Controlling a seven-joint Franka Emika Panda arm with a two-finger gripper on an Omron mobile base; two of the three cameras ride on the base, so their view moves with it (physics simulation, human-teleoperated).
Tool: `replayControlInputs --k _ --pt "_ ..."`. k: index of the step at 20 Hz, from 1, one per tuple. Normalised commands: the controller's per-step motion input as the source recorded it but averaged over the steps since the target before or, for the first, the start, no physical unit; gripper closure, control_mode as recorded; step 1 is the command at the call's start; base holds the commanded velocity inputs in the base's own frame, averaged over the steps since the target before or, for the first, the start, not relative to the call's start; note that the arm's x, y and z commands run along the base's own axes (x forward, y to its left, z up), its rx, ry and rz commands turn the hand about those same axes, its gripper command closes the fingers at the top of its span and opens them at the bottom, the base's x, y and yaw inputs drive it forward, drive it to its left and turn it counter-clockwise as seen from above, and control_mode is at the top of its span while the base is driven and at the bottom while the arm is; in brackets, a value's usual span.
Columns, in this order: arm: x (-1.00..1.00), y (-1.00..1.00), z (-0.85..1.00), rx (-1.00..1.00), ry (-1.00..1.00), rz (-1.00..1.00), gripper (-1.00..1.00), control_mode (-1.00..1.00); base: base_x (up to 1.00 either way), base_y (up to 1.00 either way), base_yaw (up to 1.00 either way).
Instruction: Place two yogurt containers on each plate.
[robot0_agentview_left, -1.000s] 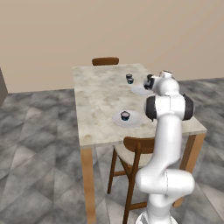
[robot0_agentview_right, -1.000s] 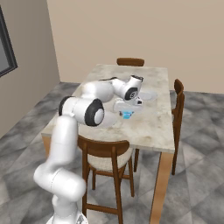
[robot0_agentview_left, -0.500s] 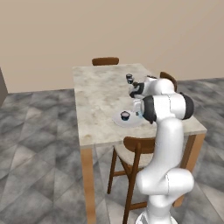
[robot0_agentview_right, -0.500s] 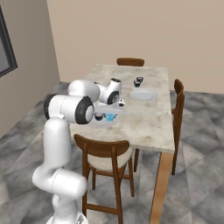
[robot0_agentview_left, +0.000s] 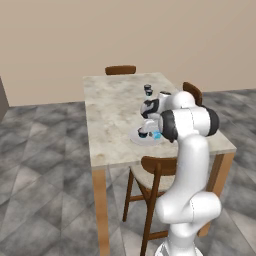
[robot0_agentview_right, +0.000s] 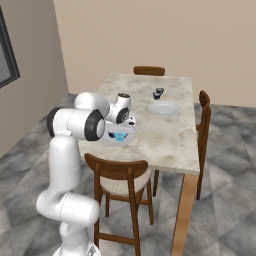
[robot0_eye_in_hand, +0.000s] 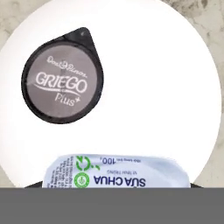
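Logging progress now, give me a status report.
Claw shut on light blue yogurt cup, over near white round plate. Dark Griego cup on it. Nothing blocking.

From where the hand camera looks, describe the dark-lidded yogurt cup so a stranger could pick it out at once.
Start at the marble table and find the near plate, the white one under the robot's hand. One cup sits on it and another is held above it; take the yogurt cup that stands free on the plate. It has a round dark grey lid reading GRIEGO with a pointed pull tab, unlike its pale blue-white neighbour.

Arm (robot0_agentview_right: 75, 122) over near plate (robot0_agentview_right: 118, 137); far plate (robot0_agentview_right: 164, 108) beside cup (robot0_agentview_right: 158, 92)
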Motion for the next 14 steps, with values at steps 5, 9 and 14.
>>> replayControlInputs --k 5,9,14 --pt "0.25 0.01 -0.10 0.00 0.01 0.00 1.00 -1.00 0.00 0.00 0.00" --pt "0.30 0.03 -0.11 -0.02 0.00 0.00 1.00 -1.00 0.00 0.00 0.00" --pt "0.10 0.02 -0.16 -0.02 0.01 0.00 -1.00 -1.00 0.00 0.00 0.00"
